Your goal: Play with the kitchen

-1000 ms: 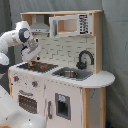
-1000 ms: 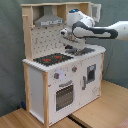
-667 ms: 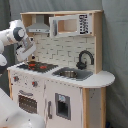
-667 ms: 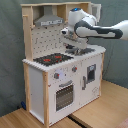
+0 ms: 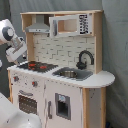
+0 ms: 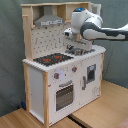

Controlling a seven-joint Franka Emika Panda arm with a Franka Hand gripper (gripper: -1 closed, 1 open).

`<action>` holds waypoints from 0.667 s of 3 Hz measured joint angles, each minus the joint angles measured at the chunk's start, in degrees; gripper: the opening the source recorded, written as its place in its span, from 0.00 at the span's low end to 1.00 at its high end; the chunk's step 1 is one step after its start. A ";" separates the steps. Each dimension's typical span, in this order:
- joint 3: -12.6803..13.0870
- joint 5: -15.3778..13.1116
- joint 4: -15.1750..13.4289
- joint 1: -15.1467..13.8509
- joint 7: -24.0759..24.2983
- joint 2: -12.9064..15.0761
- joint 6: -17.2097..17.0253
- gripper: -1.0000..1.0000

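In the first exterior view the arm [image 5: 12, 45] runs off the left edge, but its gripper end is visible. In the second exterior view the gripper [image 6: 76, 48] sits in front of the sink area, covering it, and the finger gap's unreadable.

Sink [image 5: 73, 74] beside hob [image 5: 38, 65]

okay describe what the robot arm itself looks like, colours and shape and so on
The arm has smooth white, rounded segments with bulbous joints and dark bands at the seams. One joint cap in the second exterior view carries a small blue mark. The gripper end is mostly white, with some grey and black parts. No loose cables are visible.
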 joint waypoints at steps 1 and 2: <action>-1.40 -2.26 -2.88 5.46 1.55 -0.63 0.02 1.00; -3.42 -3.99 -5.58 10.42 2.28 -1.68 0.02 1.00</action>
